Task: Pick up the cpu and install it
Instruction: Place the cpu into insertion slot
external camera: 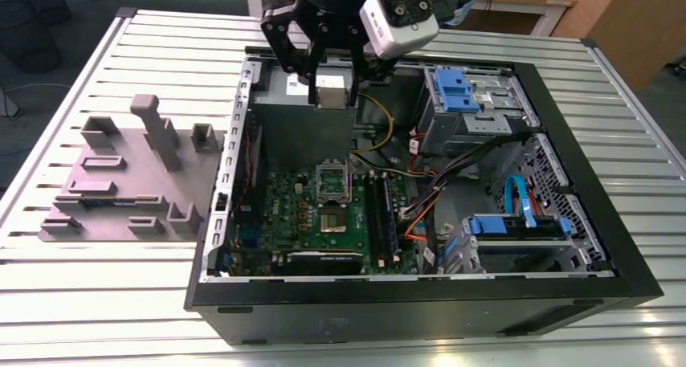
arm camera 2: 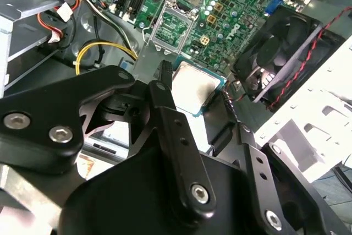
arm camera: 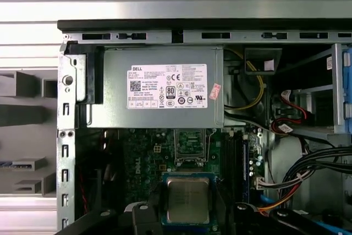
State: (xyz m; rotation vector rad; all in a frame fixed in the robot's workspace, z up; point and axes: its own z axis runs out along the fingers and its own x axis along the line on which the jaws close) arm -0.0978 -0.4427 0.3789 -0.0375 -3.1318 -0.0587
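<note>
Over open pc case [external camera: 429, 291]: sq. cpu [arm camera: 187, 201] w/ shiny silver-grey top, fingers [arm camera 2: 164, 78] clamped on it.

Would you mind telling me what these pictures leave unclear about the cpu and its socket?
- The cpu underside: it faces away from the camera in both wrist views.
- The cpu's near edge: hidden by the black links of the gripper in the second wrist view.
- The socket pins: too small to make out in the exterior view; in the first wrist view the held cpu covers the socket.
</note>
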